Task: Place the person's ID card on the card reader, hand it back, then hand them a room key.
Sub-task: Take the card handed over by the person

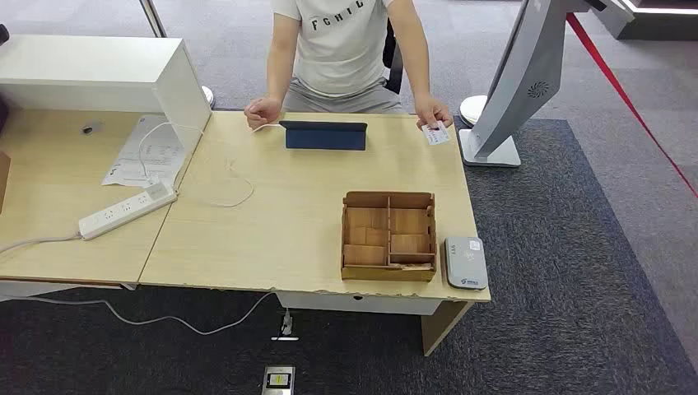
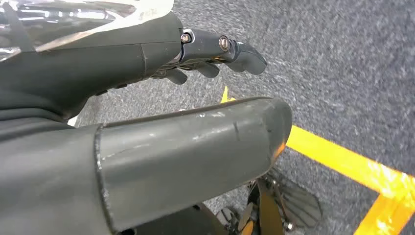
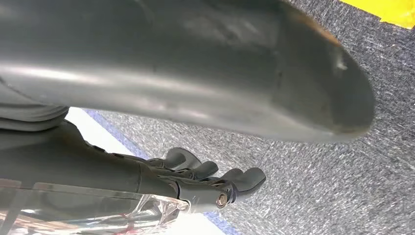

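You had both hands down by the carpet: the left hand [image 2: 161,117] was empty with fingers [image 2: 230,51] extended, and the right hand [image 3: 195,122] was likewise empty and unclenched. The ID card [image 1: 435,134] sat in the person's hand [image 1: 431,113] at the far edge of the table [image 1: 272,222]. The card reader [image 1: 465,262] lay just beside the wooden box [image 1: 388,236].

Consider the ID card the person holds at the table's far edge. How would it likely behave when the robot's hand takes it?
The ID card looks thin and flat, so it is probably stiff and light. Its surface appears smooth, so it may slip from a loose pinch. Laid flat on the table it would likely be hard to lift; taking it from the person's hand seems easier.
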Controlling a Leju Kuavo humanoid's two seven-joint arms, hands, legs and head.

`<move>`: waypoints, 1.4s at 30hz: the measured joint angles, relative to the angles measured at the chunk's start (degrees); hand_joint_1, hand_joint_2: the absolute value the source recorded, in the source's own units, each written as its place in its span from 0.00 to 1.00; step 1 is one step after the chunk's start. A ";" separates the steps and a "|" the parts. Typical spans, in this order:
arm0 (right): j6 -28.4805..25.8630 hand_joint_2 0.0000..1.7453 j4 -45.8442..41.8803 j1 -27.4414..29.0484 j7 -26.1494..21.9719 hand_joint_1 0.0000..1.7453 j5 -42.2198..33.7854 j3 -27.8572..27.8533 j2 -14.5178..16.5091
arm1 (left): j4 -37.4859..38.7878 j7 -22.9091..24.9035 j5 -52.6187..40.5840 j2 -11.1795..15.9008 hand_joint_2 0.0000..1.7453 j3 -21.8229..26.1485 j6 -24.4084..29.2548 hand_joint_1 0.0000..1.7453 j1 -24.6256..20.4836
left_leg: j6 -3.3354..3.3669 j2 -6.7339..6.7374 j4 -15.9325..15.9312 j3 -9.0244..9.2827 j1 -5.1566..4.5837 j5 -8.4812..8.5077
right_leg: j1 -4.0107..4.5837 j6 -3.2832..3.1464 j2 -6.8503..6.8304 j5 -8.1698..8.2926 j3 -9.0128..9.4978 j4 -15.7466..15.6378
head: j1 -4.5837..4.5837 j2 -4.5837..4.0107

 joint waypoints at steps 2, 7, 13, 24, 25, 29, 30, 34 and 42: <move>0.07 0.00 -0.01 0.01 0.04 0.00 0.09 -0.16 0.05 | 0.00 0.18 0.03 -0.04 0.00 0.00 0.28 0.00 0.00 | 0.00 0.00 0.00 0.00 0.00 0.00 | 0.00 0.00 0.00 0.00 0.00 0.00 | 0.00 0.00; 0.14 0.00 -0.02 0.07 0.08 0.00 -0.86 -1.08 0.19 | 0.00 0.89 -1.02 -0.14 0.00 0.00 0.50 0.00 -0.04 | 0.00 0.00 0.00 0.00 0.00 0.00 | 0.00 0.00 0.00 0.00 0.00 0.00 | 0.00 0.00; -0.09 0.00 -0.02 0.39 -1.50 0.00 -11.41 -4.42 -0.05 | 0.00 -0.60 -2.02 -0.23 0.00 0.00 -1.02 0.00 -0.06 | 0.00 0.00 0.00 -0.01 0.00 0.00 | 0.00 0.00 0.00 0.00 0.01 0.00 | 0.01 0.00; 1.14 0.00 -0.14 -1.05 -27.86 0.00 -35.95 -30.50 -8.44 | 0.00 -0.75 -3.78 0.24 0.00 0.00 -6.38 0.00 0.17 | 0.07 -0.02 0.02 -0.03 -0.15 -0.01 | -0.23 0.15 0.00 0.09 0.07 -0.02 | 0.00 0.00; 0.98 0.00 -1.00 -1.19 -27.91 0.00 -37.34 -32.56 -9.84 | 0.00 -0.87 -3.98 0.30 0.00 0.00 -6.59 0.00 0.19 | 0.09 -0.02 0.02 -0.01 -0.19 -0.02 | -0.26 0.17 0.01 0.10 0.07 -0.02 | -0.01 0.00; -0.12 0.00 -8.02 -0.53 -25.90 0.00 -44.08 -37.44 -15.17 | 0.00 -0.92 -4.97 0.45 0.00 0.01 -7.38 0.00 0.22 | 0.18 -0.05 0.03 -0.01 -0.31 0.01 | -0.31 0.20 -0.02 0.10 0.11 -0.03 | 0.00 0.00; -0.18 0.00 -10.13 -0.29 -25.58 0.00 -44.59 -37.93 -16.38 | 0.00 -0.80 -5.23 0.49 0.00 0.01 -7.53 0.00 0.26 | 0.18 -0.05 0.03 -0.02 -0.34 0.01 | -0.32 0.20 -0.02 0.10 0.11 -0.03 | -0.01 0.00; -0.20 1.00 -18.80 0.53 -24.27 0.00 -43.39 -38.63 -20.34 | 0.01 -0.31 -6.09 0.57 0.00 0.02 -7.91 0.00 0.27 | 0.19 -0.02 0.02 0.02 -0.38 0.02 | -0.29 0.19 0.00 0.10 0.11 -0.03 | 0.00 0.00; -0.20 1.00 -35.52 0.08 -21.80 0.00 -33.59 -38.14 -23.14 | 0.06 -0.03 -7.51 0.56 0.00 0.02 -8.44 0.00 0.24 | 0.21 -0.02 0.02 0.00 -0.37 0.07 | -0.26 0.17 -0.01 0.13 0.11 0.05 | 0.00 0.00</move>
